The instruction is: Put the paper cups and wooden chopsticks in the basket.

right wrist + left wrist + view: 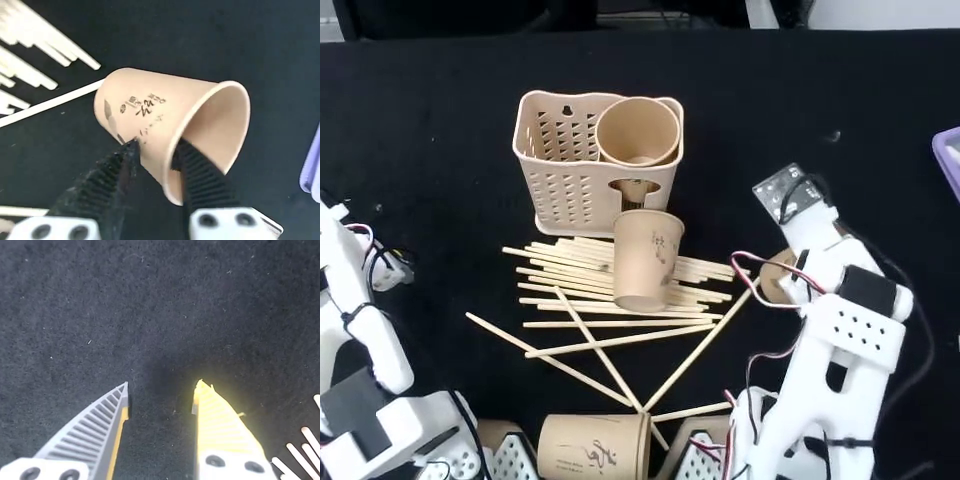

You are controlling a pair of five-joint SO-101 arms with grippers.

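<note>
Right wrist view: right gripper (pixel 156 148) closes on rim wall of paper cup (pixel 150 110); best lifted level, released upright over basket (pixel 560 185).

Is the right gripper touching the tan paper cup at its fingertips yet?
Not yet. The right wrist view shows the right gripper still closing on the tan paper cup at the rim wall, one black finger inside, the other outside.

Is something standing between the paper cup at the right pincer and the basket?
Yes. A brown paper cup is on the wooden chopsticks just before the beige plastic basket, roughly between it and the paper cup at the right pincer; above them nothing visible blocks.
</note>
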